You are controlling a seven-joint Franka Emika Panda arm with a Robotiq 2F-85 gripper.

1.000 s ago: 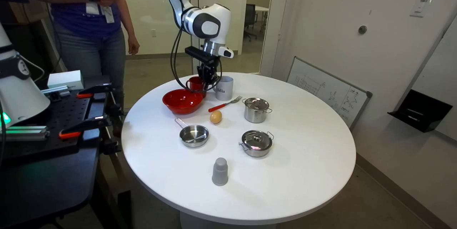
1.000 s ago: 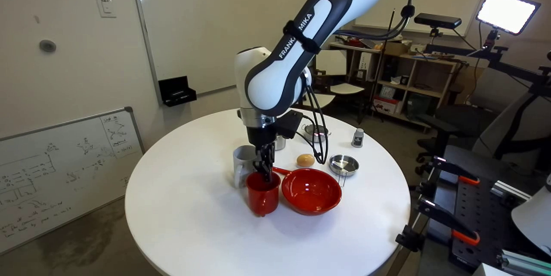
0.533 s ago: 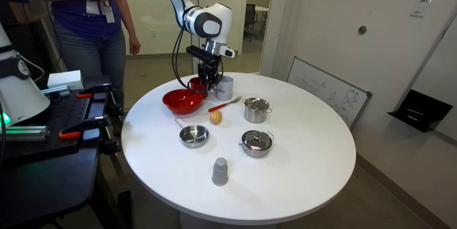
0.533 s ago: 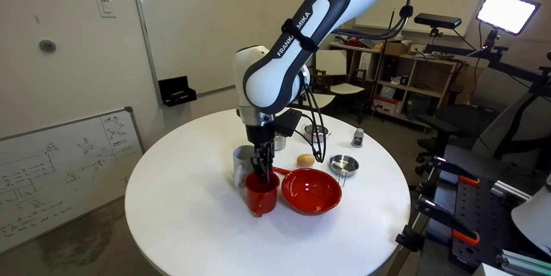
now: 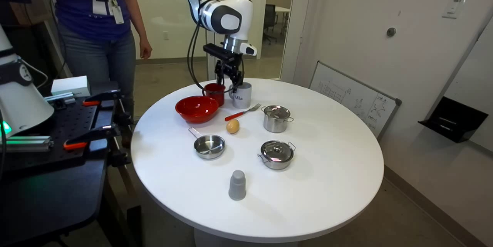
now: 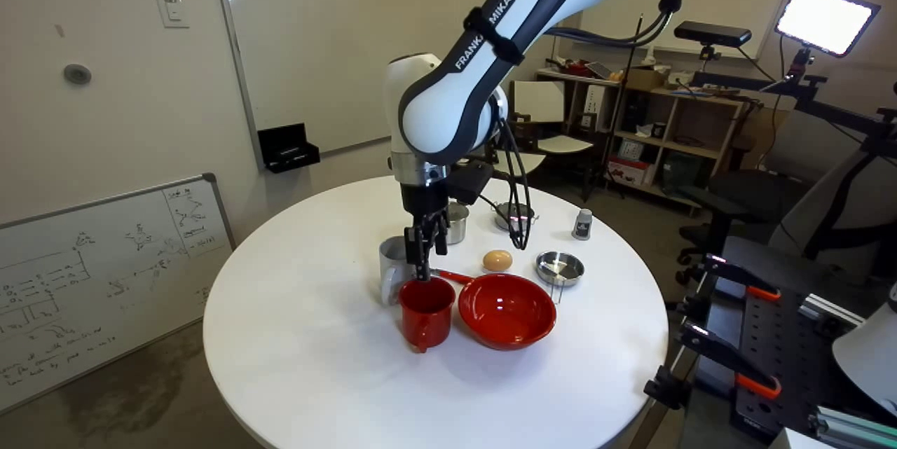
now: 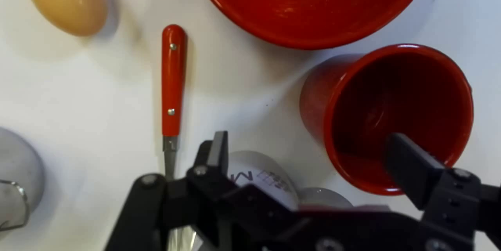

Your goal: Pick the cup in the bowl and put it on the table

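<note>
The small red cup [image 6: 427, 319] stands upright on the white table [image 6: 322, 365], beside the wide red bowl [image 6: 506, 312] and outside it. Both exterior views show this, with the cup [image 5: 214, 92] behind the bowl [image 5: 197, 109] in an exterior view. My gripper [image 7: 309, 141] has its fingers spread wide in the wrist view, and nothing sits between them. One fingertip [image 7: 407, 157] overlaps the near part of the cup's mouth [image 7: 403, 106]. In an exterior view the gripper [image 6: 429, 260] hangs just above the cup's far rim. Whether a finger touches the rim, I cannot tell.
A grey mug [image 5: 242, 96] stands close beside the cup, partly under the gripper. A red-handled fork [image 7: 172, 82], an egg [image 7: 66, 0], a small pan [image 5: 209, 147], two lidded metal pots [image 5: 276, 119] and a grey shaker [image 5: 237, 185] are also on the table.
The fingers, earlier closed at the cup's rim, have spread apart. The gripper has risen out of the cup, which stays on the table after shifting very slightly.
</note>
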